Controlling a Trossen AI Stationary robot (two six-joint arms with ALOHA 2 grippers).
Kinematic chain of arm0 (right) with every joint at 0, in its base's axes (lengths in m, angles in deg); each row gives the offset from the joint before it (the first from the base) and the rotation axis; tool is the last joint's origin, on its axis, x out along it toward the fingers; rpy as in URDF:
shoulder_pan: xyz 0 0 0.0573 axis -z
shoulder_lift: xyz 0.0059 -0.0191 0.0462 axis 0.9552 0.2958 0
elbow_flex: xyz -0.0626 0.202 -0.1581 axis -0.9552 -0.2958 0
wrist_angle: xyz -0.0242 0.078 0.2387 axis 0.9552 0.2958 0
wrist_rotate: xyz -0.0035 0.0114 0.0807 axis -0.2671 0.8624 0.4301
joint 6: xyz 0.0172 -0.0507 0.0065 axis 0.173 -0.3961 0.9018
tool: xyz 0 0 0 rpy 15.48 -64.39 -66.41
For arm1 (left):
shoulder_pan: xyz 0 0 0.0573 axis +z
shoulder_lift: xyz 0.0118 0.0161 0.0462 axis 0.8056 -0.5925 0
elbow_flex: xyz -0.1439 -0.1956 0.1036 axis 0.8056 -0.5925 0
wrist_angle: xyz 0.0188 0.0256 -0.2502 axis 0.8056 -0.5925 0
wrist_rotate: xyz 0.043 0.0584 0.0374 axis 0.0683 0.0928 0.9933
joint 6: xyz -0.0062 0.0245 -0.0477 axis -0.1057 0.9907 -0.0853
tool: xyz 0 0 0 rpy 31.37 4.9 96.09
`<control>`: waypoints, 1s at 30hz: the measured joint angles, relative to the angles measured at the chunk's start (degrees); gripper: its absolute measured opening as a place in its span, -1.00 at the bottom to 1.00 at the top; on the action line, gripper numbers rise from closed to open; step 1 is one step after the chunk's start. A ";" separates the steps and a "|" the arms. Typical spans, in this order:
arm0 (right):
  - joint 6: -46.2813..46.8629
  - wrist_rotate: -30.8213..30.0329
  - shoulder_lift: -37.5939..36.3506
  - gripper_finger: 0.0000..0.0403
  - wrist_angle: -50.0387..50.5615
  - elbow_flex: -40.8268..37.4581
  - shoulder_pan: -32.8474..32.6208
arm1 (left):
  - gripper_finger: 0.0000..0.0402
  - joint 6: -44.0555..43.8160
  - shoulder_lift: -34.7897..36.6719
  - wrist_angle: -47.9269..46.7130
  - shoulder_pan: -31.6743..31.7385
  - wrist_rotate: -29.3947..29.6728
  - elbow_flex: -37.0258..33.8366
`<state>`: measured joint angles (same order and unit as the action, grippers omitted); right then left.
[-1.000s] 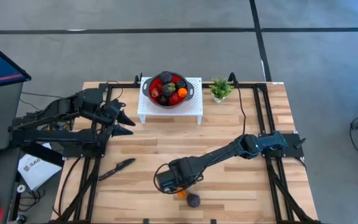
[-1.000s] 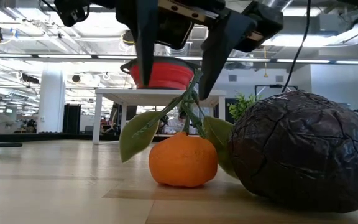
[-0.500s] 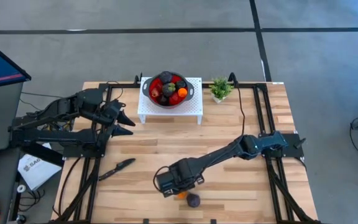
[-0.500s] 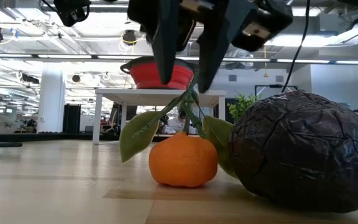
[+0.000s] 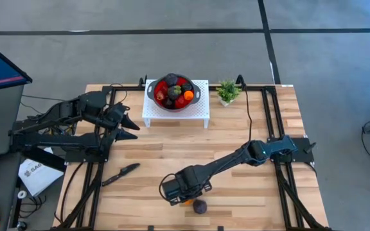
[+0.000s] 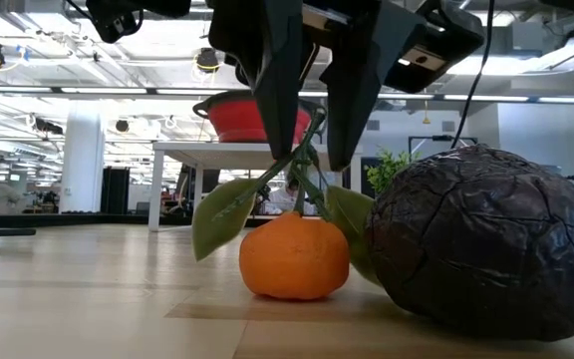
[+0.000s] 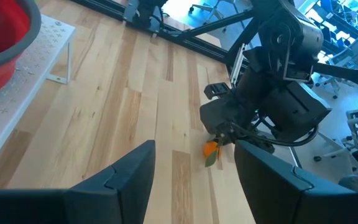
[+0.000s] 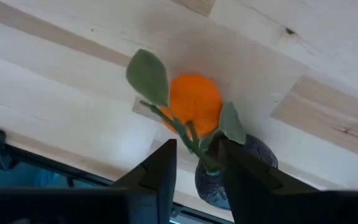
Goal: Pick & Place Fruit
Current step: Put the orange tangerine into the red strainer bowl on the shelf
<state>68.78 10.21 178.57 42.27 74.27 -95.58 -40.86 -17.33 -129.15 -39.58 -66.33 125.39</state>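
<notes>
An orange toy fruit (image 5: 187, 201) with a green leafy stem (image 6: 307, 150) rests on the table near its near edge, against a dark purple fruit (image 5: 200, 206). My right gripper (image 6: 314, 160) hangs directly above the orange, pointing down, open, one finger on each side of the stem. A red bowl (image 5: 158, 85) holding several fruit pieces sits on a white stand (image 5: 198, 114) by the far edge. My left gripper (image 5: 135, 127) waits open at the table's left, above the wood. My right gripper comes from above, pointing down, with the orange's stem (image 8: 194, 140) in the narrow gap between its fingers (image 8: 160, 174). Whether either finger touches the stem or leaves, I cannot tell. The orange (image 8: 194, 102) sits on the table.
A black knife (image 5: 121, 173) lies on the wood left of the right gripper. A small green potted plant (image 5: 227, 92) stands right of the white stand. Bare wood stretches between the stand and the two fruits.
My right gripper has come down over the orange, and the gap between its fingers has narrowed around the stem. The orange and the dark purple fruit have stayed where they were.
</notes>
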 joint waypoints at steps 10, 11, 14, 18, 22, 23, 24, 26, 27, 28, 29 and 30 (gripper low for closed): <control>0.00 -0.98 0.00 -0.56 -0.03 0.00 0.05 | 0.06 0.00 0.00 0.00 0.00 0.00 0.00; 0.00 -1.00 0.00 -0.58 -0.04 0.00 0.04 | 0.06 0.00 0.00 0.00 0.01 0.00 0.00; 0.00 -1.03 0.00 -0.67 -0.04 0.00 0.04 | 0.06 0.00 0.00 0.00 0.00 0.00 0.00; 0.00 -2.68 -0.10 -0.85 0.02 0.14 0.04 | 0.06 0.01 0.00 0.00 0.01 0.01 0.00; -0.09 -6.75 -1.11 -0.95 -0.03 2.27 0.57 | 0.06 0.02 -0.02 0.00 0.02 0.02 0.00; 0.00 -7.00 -2.37 -0.94 -0.67 1.66 0.90 | 0.06 0.02 -0.03 0.00 0.00 0.00 0.00; -0.02 -7.67 -3.35 -0.92 -0.63 1.66 1.27 | 0.06 0.01 -0.04 0.00 0.02 0.02 0.00; -0.09 -9.96 -5.47 -0.90 -0.19 2.36 2.42 | 0.06 0.02 -0.04 -0.02 0.02 0.02 0.00; -0.43 -11.73 -6.98 -0.90 0.35 2.27 3.06 | 0.06 0.02 -0.04 0.00 0.01 0.02 0.00; -0.89 -13.24 -8.61 -0.91 0.31 2.01 3.88 | 0.06 0.02 -0.04 -0.01 0.01 0.02 0.00; -1.55 -14.81 -10.36 -0.93 0.04 2.10 4.76 | 0.06 0.02 -0.04 0.00 0.02 0.02 0.00; -2.53 -16.48 -12.13 -0.95 0.00 2.27 5.67 | 0.06 0.00 -0.07 0.00 0.01 0.02 0.00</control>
<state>66.24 -6.26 166.45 42.26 76.54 -89.91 -40.86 -17.40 -129.15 -39.57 -66.31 125.39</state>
